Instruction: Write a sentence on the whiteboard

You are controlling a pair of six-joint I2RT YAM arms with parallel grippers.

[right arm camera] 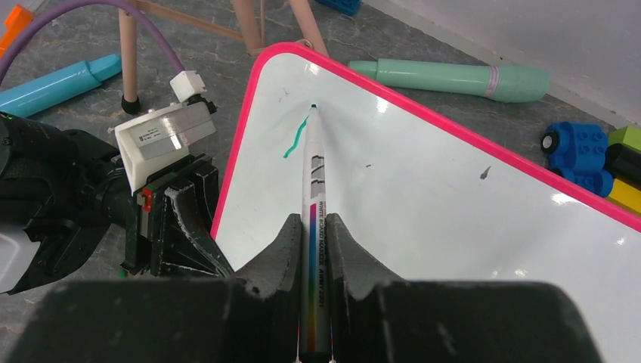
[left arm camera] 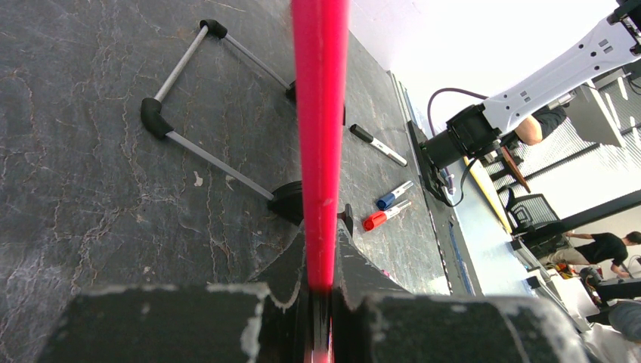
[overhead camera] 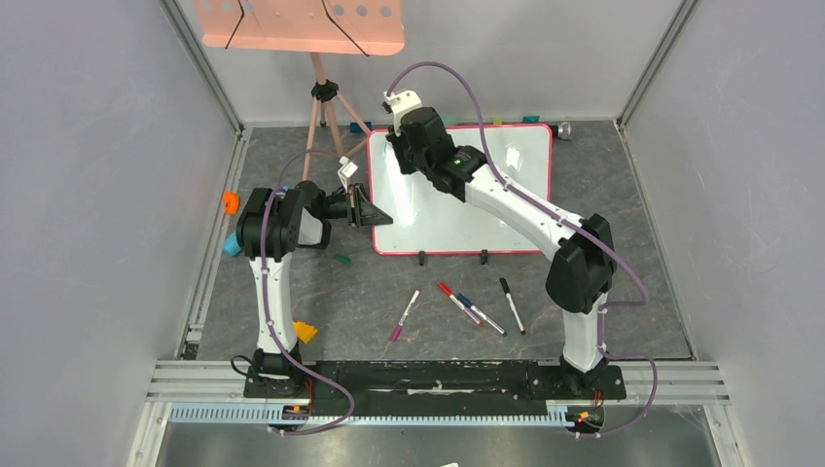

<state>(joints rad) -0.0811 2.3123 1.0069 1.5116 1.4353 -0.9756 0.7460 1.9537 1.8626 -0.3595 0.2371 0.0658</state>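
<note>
Our left claw (left arm camera: 321,291) pinches the edge of the whiteboard (overhead camera: 438,219), our right claw (right arm camera: 310,227) a marker (right arm camera: 312,181). Only 1 green stroke (right arm camera: 297,140) is drawn, so we judge the sentence barely begun.

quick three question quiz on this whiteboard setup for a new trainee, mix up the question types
1. True or false: the left gripper is shut on the pink-framed edge of the whiteboard.
2. What does the right gripper hold? A an eraser; B a marker with its tip on the board; C a blue block.
3. Fill in: ____ loose markers lie on the table in front of the board.
Key: 1 true; 2 B; 3 four.
</note>
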